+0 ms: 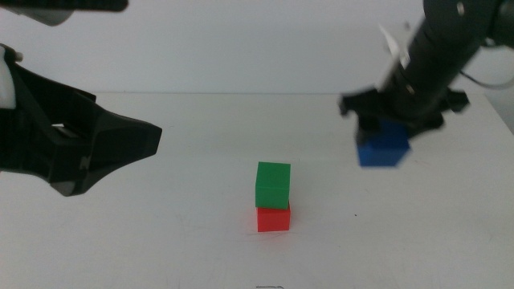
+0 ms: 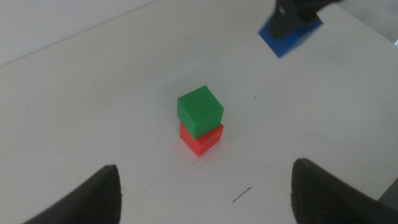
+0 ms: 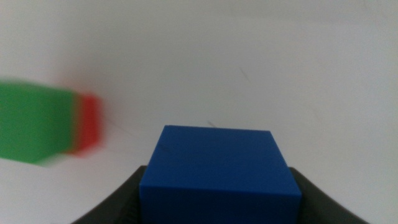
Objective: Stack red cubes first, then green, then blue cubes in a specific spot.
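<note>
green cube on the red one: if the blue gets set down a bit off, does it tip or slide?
The green cube sits slightly askew on the red cube, so its support looks a little short; an off-centre load could probably tilt it. Its flat matte faces suggest sliding, not rolling. The right gripper carries the blue cube without visible sag, so these cubes seem stiff and light. The left gripper waits open.

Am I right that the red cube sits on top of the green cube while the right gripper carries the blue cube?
Not quite: the green cube sits on the red cube, as the middle view shows. The right gripper does carry the blue cube.
</note>
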You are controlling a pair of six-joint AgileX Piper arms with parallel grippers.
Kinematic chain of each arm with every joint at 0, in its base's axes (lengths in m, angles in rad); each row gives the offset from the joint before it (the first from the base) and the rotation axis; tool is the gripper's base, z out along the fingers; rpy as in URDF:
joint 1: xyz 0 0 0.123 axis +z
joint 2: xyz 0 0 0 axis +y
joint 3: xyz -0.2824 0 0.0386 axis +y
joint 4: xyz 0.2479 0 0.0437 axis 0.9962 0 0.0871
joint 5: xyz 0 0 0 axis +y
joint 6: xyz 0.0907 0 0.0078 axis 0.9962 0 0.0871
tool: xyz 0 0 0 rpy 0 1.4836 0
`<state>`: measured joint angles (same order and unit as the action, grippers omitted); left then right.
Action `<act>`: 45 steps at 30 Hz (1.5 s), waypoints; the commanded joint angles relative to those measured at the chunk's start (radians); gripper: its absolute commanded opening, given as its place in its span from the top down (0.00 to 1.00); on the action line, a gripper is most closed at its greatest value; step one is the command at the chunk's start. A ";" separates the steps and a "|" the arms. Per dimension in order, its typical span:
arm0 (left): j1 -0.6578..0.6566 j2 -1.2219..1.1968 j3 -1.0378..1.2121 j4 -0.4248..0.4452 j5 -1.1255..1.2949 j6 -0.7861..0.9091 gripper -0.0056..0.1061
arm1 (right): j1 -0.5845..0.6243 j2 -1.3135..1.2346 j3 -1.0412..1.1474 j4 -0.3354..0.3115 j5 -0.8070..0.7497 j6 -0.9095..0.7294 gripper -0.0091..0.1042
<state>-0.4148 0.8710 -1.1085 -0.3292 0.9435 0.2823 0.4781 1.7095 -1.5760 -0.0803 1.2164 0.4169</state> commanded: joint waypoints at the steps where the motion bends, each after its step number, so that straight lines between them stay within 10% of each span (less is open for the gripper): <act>1: -0.002 -0.009 -0.027 -0.027 -0.064 -0.003 0.11 | 0.034 -0.016 -0.105 -0.003 0.085 0.051 0.93; 45: -0.002 -0.001 -0.027 -0.027 -0.064 -0.003 0.11 | 0.226 0.286 -0.392 0.012 0.079 0.196 0.90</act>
<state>-0.4148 0.8719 -1.1085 -0.3284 0.9435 0.2823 0.7033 2.0542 -1.9376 -0.0459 1.2399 0.6225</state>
